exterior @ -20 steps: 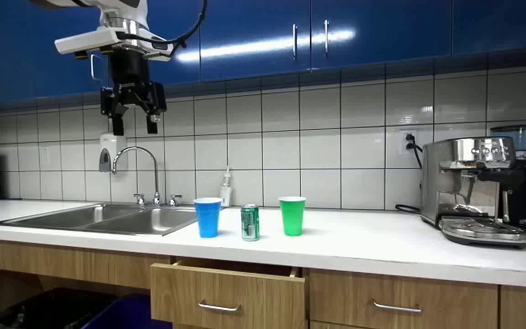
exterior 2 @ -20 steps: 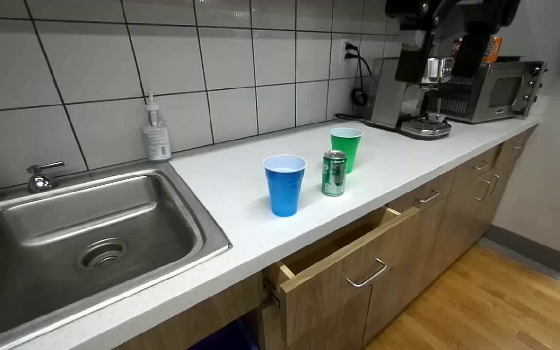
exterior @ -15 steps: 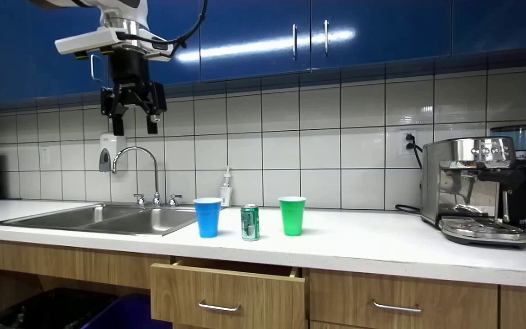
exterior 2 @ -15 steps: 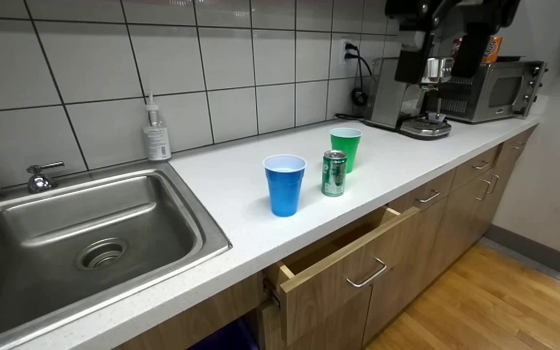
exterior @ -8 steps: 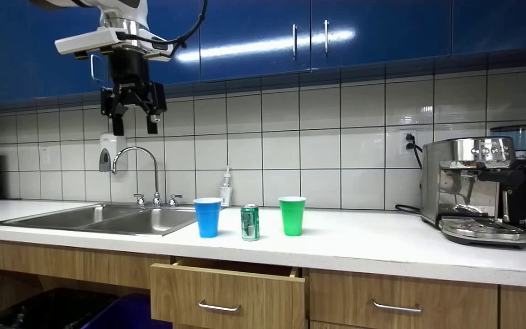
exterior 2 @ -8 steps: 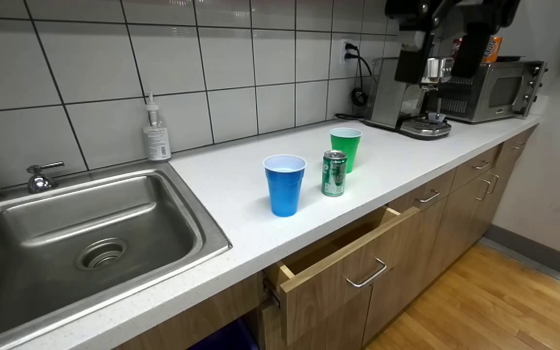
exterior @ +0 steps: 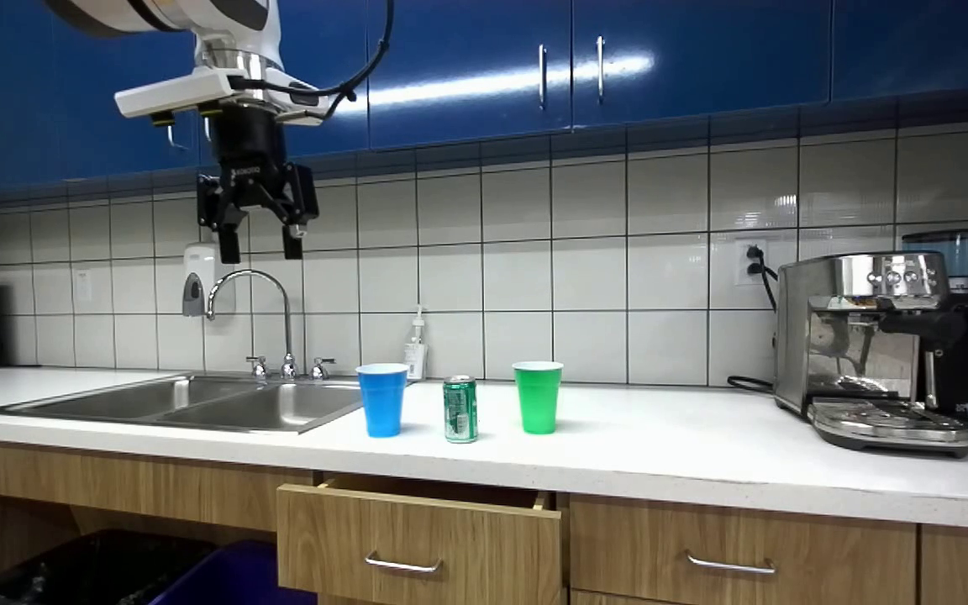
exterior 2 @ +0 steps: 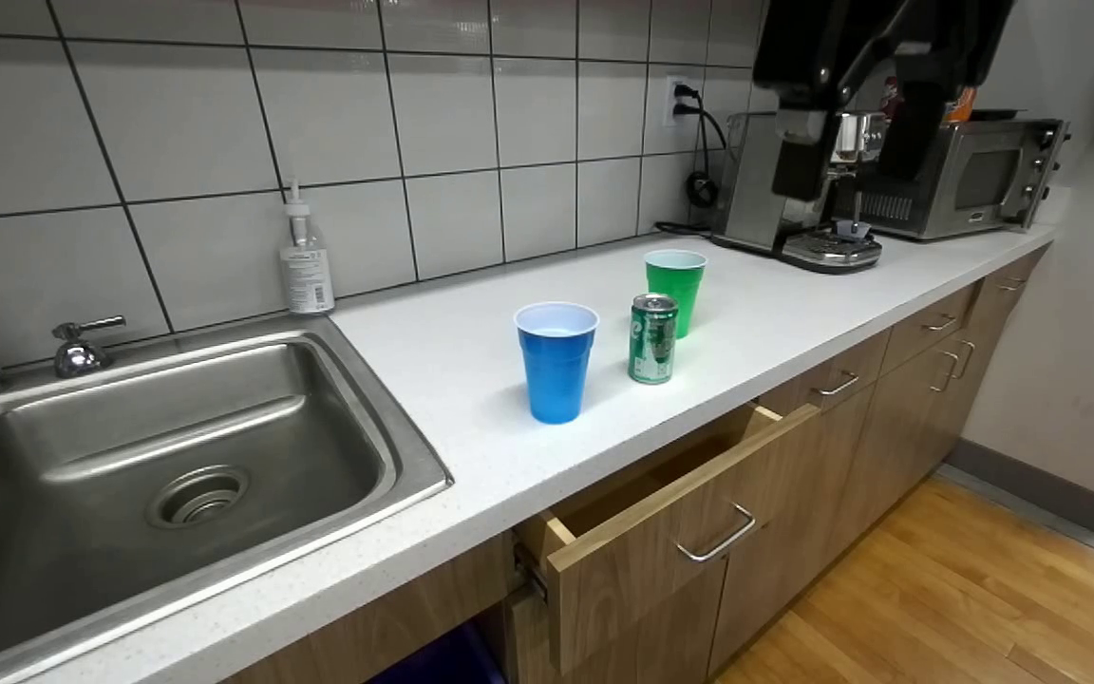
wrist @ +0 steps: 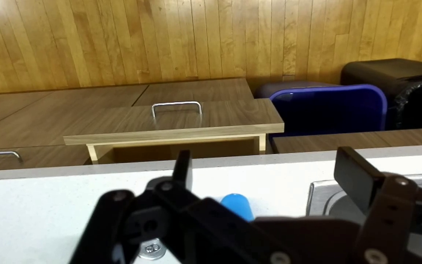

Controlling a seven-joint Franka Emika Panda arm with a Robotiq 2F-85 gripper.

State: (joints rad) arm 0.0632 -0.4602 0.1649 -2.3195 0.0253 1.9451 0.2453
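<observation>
- While the gripper [exterior: 261, 255] dips, the drawer [exterior: 421, 533] on the near side hasn't stirred: it stands pulled out, its front jutting past the near edge of the counter [exterior: 660, 437].
- Just in from that edge, no movement from the trio: blue cup [exterior: 382, 403] left, can [exterior: 460, 410] in the middle, green cup [exterior: 538, 402] right, all upright, with gaps between them. The can stands closest to the edge.
- Up above, there's the change! Lower in both exterior views and a shade to the right, fingers [wrist: 354, 179] well apart, holding nothing, touching nothing. So there's less height over the counter now, and no contact made; the wrist view catches part of the blue cup below, through the gap between the fingers.
- Left of the blue cup comes the sink rim [exterior 2: 416, 456], a metal border on that side; to the right, past the green cup, a long stretch of counter runs to the espresso machine [exterior: 866, 349].
- Farther back, the pump bottle [exterior: 416, 357] stands by the tile wall [exterior: 589, 336], and in an exterior view the faucet [exterior: 287, 336] arches just under the fingers; how much depth parts them, I can't tell. Blue cabinets [exterior: 702, 50] overhang, the arm [exterior: 236, 34] in front.
</observation>
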